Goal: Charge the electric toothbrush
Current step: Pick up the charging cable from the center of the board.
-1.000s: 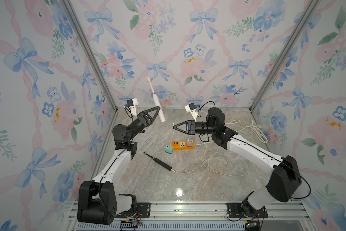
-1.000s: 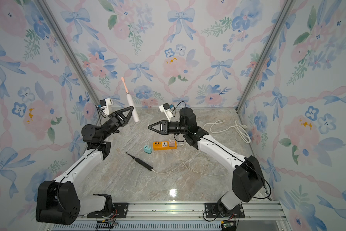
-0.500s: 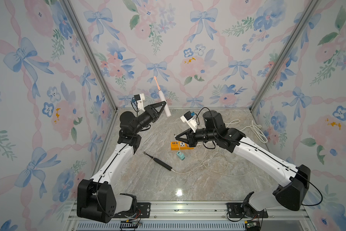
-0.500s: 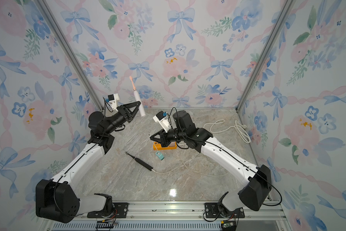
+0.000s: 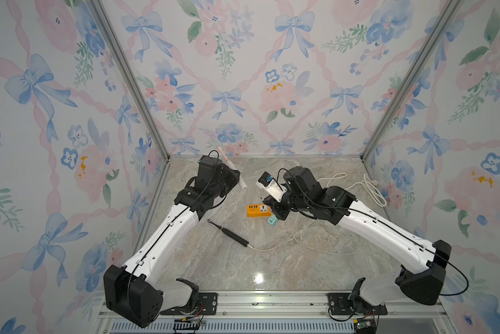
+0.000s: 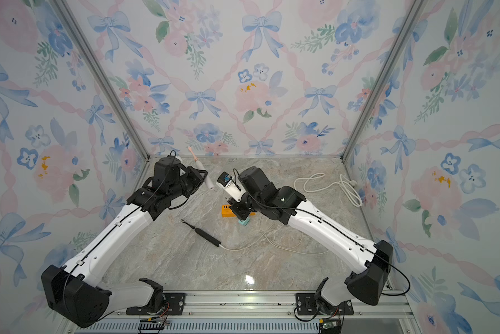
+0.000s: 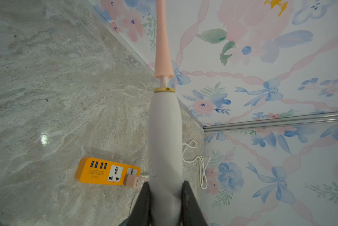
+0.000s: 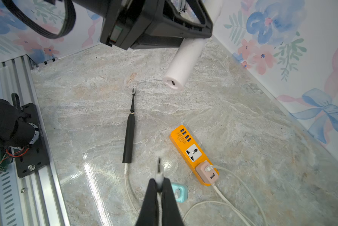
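Marble counter (image 5: 272,260), floral walls (image 5: 243,86) on three sides | left jaws clamped on white toothbrush (image 7: 165,137), aloft near back-left corner | right jaws pinching cable plug (image 8: 159,170), just over teal block (image 5: 272,221) beside strip (image 5: 257,210) | black brush (image 5: 233,235) lying mid-counter | open counter frontward

The electric toothbrush (image 7: 165,137) has a white handle, a gold ring and a pink brush head. It hangs tilted in the air above the desk (image 7: 47,88), its handle clamped by the left gripper (image 7: 165,186). Its flat base shows a small charging port (image 8: 173,83). The white charging plug (image 8: 159,172), with its metal tip forward, is pinched in the right gripper (image 8: 159,183), apart from the port.
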Controlling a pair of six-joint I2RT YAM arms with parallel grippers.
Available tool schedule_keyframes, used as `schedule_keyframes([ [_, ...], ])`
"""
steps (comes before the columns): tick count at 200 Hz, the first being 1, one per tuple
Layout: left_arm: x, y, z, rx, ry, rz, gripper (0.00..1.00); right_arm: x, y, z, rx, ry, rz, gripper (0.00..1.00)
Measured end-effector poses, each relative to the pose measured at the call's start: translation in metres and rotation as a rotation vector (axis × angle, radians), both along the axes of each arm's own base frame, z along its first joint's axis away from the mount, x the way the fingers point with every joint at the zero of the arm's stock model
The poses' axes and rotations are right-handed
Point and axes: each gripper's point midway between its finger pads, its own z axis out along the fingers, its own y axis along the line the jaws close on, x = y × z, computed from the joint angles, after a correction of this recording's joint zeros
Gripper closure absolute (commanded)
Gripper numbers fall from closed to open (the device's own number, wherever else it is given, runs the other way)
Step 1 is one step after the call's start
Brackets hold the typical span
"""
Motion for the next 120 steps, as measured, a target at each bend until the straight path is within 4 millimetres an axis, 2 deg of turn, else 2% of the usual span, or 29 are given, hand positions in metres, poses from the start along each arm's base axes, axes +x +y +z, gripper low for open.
schedule_keyframes([
  [37,-0.007,-0.007,-0.024,0.049,0.080,0.031,1.00,0.010,0.002,-0.031,-0.135,-0.023,0.014,1.00],
  [64,-0.011,-0.012,-0.031,0.054,0.107,0.043,1.00,0.013,0.007,-0.051,-0.162,0.022,0.021,1.00],
  [99,-0.012,-0.011,-0.035,0.047,0.122,0.065,1.00,0.012,0.015,-0.062,-0.117,0.112,0.012,1.00],
  [120,-0.012,-0.011,-0.041,0.045,0.140,0.069,1.00,0.012,0.021,-0.060,-0.056,0.162,0.006,1.00],
])
